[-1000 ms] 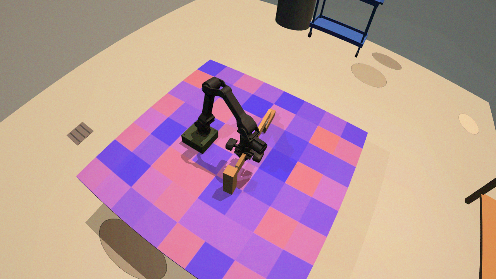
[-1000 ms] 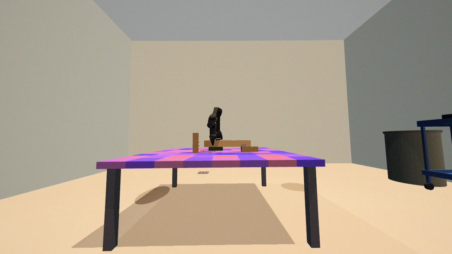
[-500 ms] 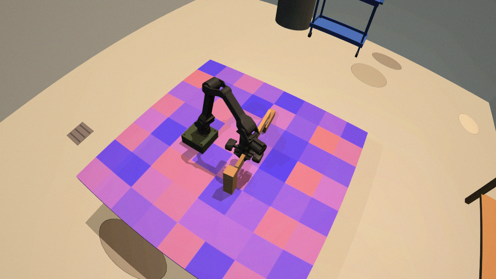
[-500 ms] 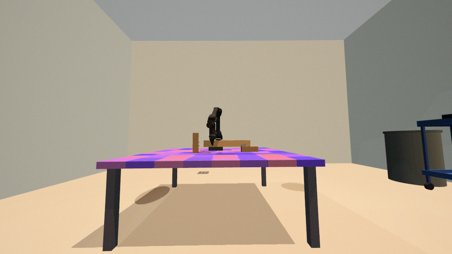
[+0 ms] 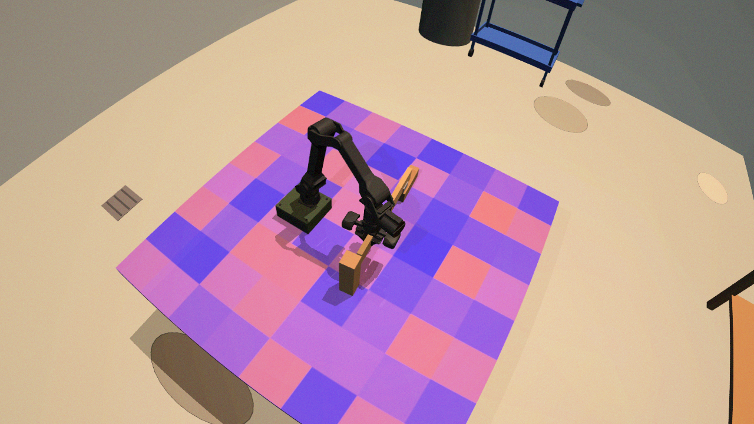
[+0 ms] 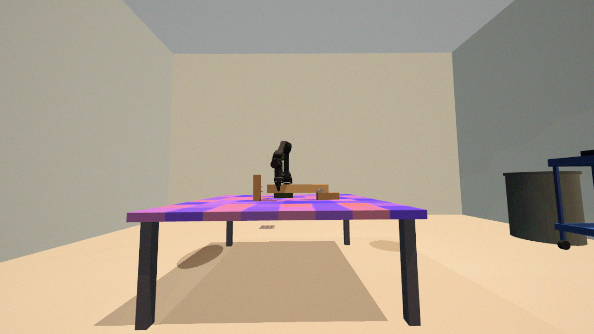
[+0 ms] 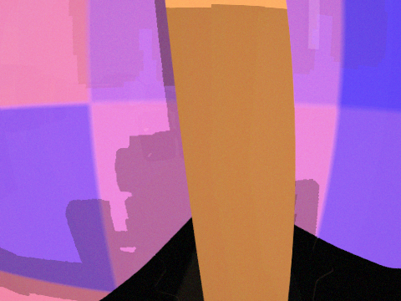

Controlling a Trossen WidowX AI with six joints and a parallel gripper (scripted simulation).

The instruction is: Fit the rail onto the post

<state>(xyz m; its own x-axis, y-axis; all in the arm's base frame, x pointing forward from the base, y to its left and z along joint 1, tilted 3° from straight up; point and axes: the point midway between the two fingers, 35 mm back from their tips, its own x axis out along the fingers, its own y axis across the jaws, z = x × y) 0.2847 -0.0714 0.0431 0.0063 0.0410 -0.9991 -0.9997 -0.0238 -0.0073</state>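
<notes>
The long wooden rail (image 5: 364, 247) (image 6: 305, 188) (image 7: 240, 125) looks close to level in the exterior view, its near end off the table. My gripper (image 5: 371, 238) (image 6: 278, 189) (image 7: 229, 220) is shut on the rail near that end, from above. The short wooden post (image 5: 349, 277) (image 6: 257, 187) stands upright. Its two pegs (image 6: 261, 189) point at the rail end, with a small gap between them and the rail. The far end is at the grey bracket (image 6: 319, 190) on the low footboard block (image 6: 331, 195); its exact seating cannot be told. The holes are hidden.
The arm's dark base (image 5: 304, 208) (image 6: 283, 195) stands on the checkered table (image 5: 316, 343) (image 6: 276, 214), beside the rail. A dark bin (image 5: 447, 23) (image 6: 544, 207) and a blue cart (image 5: 519, 47) (image 6: 560, 195) stand on the floor, away from the table.
</notes>
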